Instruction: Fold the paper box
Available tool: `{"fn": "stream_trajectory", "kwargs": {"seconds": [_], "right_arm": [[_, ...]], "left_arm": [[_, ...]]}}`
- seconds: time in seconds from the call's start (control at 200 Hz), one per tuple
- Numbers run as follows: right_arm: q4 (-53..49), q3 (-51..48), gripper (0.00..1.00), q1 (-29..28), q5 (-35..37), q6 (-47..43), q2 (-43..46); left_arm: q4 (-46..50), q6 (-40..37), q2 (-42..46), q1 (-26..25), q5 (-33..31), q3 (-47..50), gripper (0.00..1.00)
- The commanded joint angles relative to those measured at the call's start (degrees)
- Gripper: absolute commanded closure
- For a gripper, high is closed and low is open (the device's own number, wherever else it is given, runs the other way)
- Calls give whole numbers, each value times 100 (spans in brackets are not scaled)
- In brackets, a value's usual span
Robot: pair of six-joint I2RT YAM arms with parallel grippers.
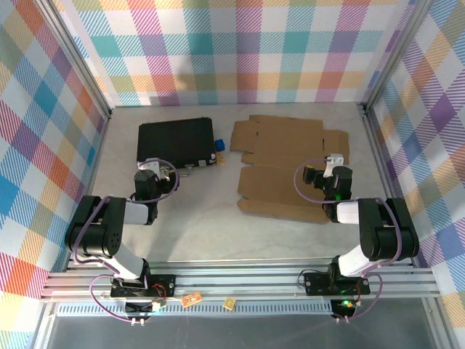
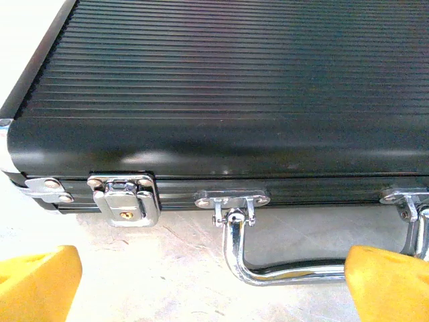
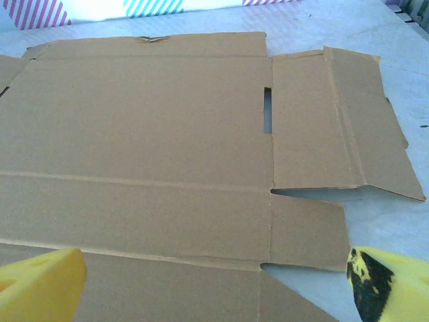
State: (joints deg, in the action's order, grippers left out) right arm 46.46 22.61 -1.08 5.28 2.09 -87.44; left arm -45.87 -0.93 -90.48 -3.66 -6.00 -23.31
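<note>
Right wrist view: the right gripper (image 3: pixel 214 290) hangs with its yellow pads spread wide and nothing between them, low over the near part of the paper box (image 3: pixel 147 134). The box lies flat and unfolded on the right half of the table (image 1: pixel 196 218), straight ahead of this arm. Every panel is down except the right side flap (image 3: pixel 342 127), whose near edge lifts slightly off the surface. The left gripper (image 2: pixel 214 285) is just as wide open and empty, facing the black case (image 2: pixel 221 80) with its chrome handle (image 2: pixel 281 268) close in front of the pads. No fold seems made yet. That lifted flap looks like the easiest start: slip one finger under its edge and bend it along the crease. The left arm should press on the middle panel, since a loose sheet will probably slide on this smooth top. The case sits just left of the sheet, with a small blue object (image 1: pixel 219 144) at its right side. The left flaps therefore have little room, and the left arm should pull away without catching the handle.
</note>
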Motion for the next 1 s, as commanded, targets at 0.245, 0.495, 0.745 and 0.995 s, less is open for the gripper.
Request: {"fn": "stream_trajectory", "kwargs": {"seconds": [0.245, 0.495, 0.745, 0.995], "right_arm": [[136, 60, 1, -9, -114, -58, -34], [138, 64, 1, -8, -110, -59, -36], [136, 62, 1, -9, -114, -59, -36], [-1086, 243, 1, -31, 458, 123, 1062]], "left_arm": [[-256, -50, 21, 6, 37, -56, 0], [-252, -56, 21, 4, 38, -55, 0], [-256, -48, 13, 1, 33, -51, 0], [296, 8, 921, -277, -1071, 22, 0]]}}
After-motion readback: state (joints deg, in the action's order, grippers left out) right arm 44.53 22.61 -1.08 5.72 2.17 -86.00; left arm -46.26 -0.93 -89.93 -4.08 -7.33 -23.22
